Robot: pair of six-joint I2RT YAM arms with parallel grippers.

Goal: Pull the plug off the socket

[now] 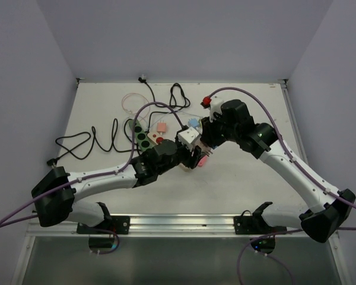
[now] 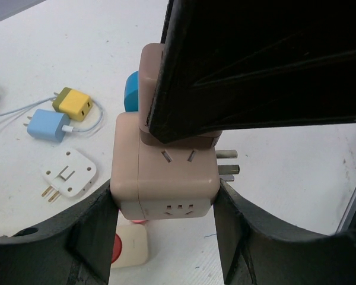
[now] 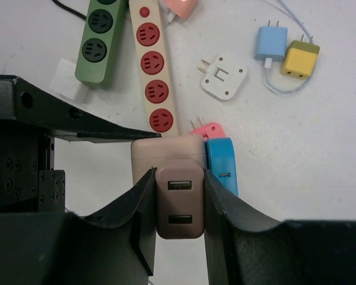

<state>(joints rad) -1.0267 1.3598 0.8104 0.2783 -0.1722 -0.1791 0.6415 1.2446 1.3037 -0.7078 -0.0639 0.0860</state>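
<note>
One plug (image 3: 179,205), dull pink-brown, with two USB ports on its outer face. It is seated in one face of the socket (image 2: 166,178), a beige cube with outlets on several sides. Location: mid-table between the two arms, apparently held clear of the table (image 1: 237,178).

Right gripper (image 3: 178,181): closed narrow on the plug, one finger on each long side. The USB face looks straight back at the wrist camera, with the socket directly beyond.

Left gripper (image 2: 165,199): spread about halfway, clamped on two opposite walls of the socket.

Key relation: the plug's long axis runs in line with the right fingers, straight out of the socket face, and the left grip crosses that axis. Judged pull: the right arm draws back along its own fingers while the left holds the socket fixed. Tilting would likely bind the pins.

Also on the socket: blue plug (image 3: 221,163) on the adjoining side and bare prongs (image 2: 228,163) on another.

Nearby: pink plug (image 3: 209,128) just past the socket, attachment unclear.

Loose on the table:
- red strip (image 3: 154,77)
- green strip (image 3: 97,41)
- white adapter (image 3: 224,76)
- blue charger (image 3: 270,43) and yellow charger (image 3: 299,59), side by side
</note>
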